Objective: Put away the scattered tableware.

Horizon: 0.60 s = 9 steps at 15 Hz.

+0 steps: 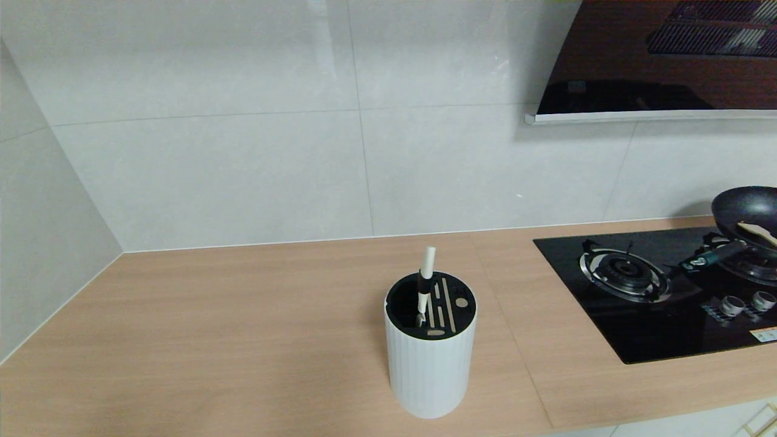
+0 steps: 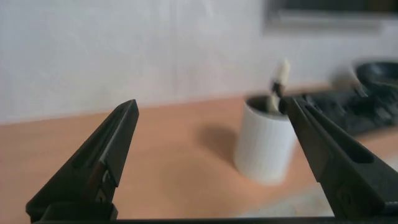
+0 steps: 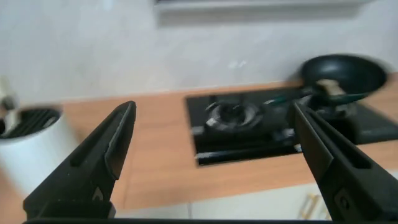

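You're looking down at the wooden counter point(image 1: 243, 315), and the white ribbed holder point(image 1: 430, 364) is standing upright near its front edge. One white-handled utensil point(image 1: 426, 273) is sitting in the holder's open black compartment, handle up and leaning slightly. I can't tell which kind of utensil it is.

Your left gripper point(image 2: 211, 106) is hanging spread wide with nothing between the jaws, facing the holder from the counter's front side. Your right gripper point(image 3: 213, 107) is likewise spread and carrying nothing, facing the black stove point(image 1: 643, 303), where a dark pan point(image 1: 749, 209) is resting on the far burner. Something pale is lying in the pan, too unclear to name.

Judging by this, you're sitting at the drop-off end of a stow step, or at the finish, with both arms backed well off the holder. Next you're needing a target: if the pale thing is tableware, the right arm is standing nearer. Lift it cleanly and bring it down into a free slot without knocking the holder.
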{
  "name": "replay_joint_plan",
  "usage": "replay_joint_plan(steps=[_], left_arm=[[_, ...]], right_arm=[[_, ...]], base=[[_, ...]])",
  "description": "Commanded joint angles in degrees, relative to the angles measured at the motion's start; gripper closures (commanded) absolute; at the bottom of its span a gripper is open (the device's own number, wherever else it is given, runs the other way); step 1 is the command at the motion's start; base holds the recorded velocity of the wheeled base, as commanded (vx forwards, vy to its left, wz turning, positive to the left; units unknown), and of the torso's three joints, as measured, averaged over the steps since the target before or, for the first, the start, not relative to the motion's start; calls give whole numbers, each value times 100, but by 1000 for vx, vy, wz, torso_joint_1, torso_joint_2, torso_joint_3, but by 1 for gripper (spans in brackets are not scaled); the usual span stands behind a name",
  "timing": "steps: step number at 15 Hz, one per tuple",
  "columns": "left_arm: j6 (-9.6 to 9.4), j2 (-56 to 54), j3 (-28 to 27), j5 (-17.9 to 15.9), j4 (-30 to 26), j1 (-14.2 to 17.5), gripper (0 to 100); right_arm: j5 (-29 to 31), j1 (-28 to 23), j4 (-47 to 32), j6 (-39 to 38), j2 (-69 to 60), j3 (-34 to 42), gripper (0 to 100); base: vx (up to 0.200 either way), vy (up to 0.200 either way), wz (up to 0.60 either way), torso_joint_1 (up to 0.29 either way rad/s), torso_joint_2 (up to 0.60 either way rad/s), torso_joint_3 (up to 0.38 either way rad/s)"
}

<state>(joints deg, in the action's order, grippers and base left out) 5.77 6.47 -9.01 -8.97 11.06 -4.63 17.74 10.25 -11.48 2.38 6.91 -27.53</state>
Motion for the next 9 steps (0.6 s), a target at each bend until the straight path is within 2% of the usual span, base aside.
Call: replay_joint_plan(steps=[1, 2, 3, 4, 5, 6, 7, 8, 9], left_arm=[[-23, -586, 347, -131, -7, 419, 0], [-40, -647, 497, -201, -77, 463, 0], [-14, -647, 822, -34, 142, 463, 0], [-40, -647, 901, 97, 107, 463, 0], [-84, -647, 883, 379, -69, 463, 0], [-269, -647, 883, 669, -209, 463, 0], [-691, -647, 883, 1152, -657, 463, 0], [-805, -647, 875, 1389, -886, 454, 0], [-840, -647, 760, 1539, -1123, 454, 0]], right_arm=[[-7, -261, 76, -18, -120, 292, 0], [2, -278, 129, -27, -120, 441, 0], [28, -401, 322, -150, -120, 687, 0], [98, -489, 480, -282, -120, 907, 0], [221, -849, 709, -290, -296, 1329, 0], [98, -1069, 797, -229, -691, 1645, 0], [54, -1034, 850, -185, -665, 2041, 0], [81, -1034, 964, -194, -691, 2164, 0], [107, -1034, 1526, -203, -691, 2682, 0]], base=[[0, 0, 0, 0, 0, 0], [0, 0, 0, 0, 0, 0], [0, 0, 0, 0, 0, 0], [0, 0, 0, 0, 0, 0], [0, 0, 0, 0, 0, 0], [0, 0, 0, 0, 0, 0], [0, 0, 0, 0, 0, 0], [0, 0, 0, 0, 0, 0], [0, 0, 0, 0, 0, 0]])
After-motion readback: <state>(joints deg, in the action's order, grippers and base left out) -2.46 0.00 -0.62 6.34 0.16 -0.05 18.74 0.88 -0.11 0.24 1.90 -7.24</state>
